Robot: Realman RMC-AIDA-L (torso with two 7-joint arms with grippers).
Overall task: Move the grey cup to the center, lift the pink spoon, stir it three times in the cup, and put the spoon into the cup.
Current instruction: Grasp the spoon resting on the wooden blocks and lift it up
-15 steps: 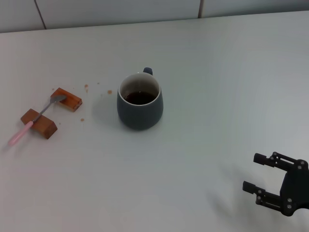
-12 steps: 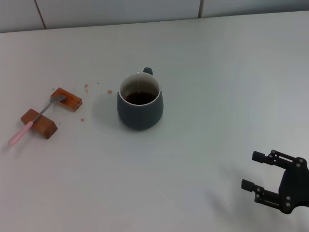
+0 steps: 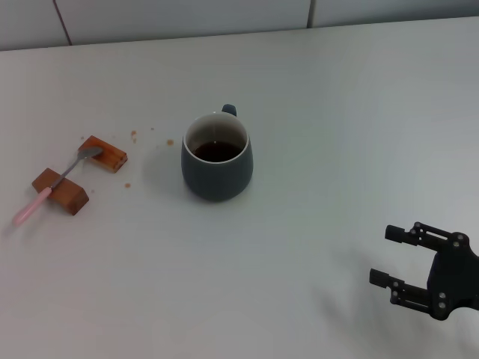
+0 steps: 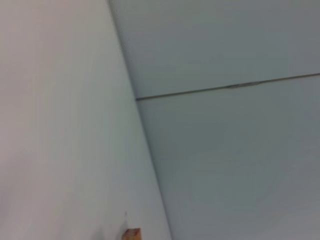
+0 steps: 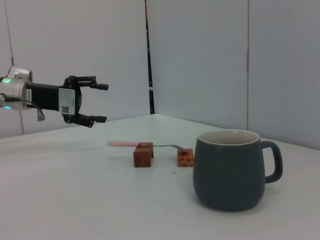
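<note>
White table [image 3: 314, 97] carrying everything. Grey cup [image 3: 216, 158] near middle, upright, dark liquid inside, handle facing away. Right hand [image 3: 391, 258] low at near right edge, fingers spread wide, holding nothing, well apart from cup. Left hand [image 5: 99, 103] seen from right wrist view, raised, fingers apart, empty. Pink spoon [image 3: 55, 185] bridging two wooden blocks [image 3: 102, 153], left of cup.

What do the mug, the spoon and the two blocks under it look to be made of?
Grey cup: likely glazed ceramic, with a smooth dark body and pale rim.
Pink spoon: handle probably plastic or painted, matte pink; its bowl looks like grey metal.
Two blocks: apparently wood, reddish-brown and varnished-looking.
</note>
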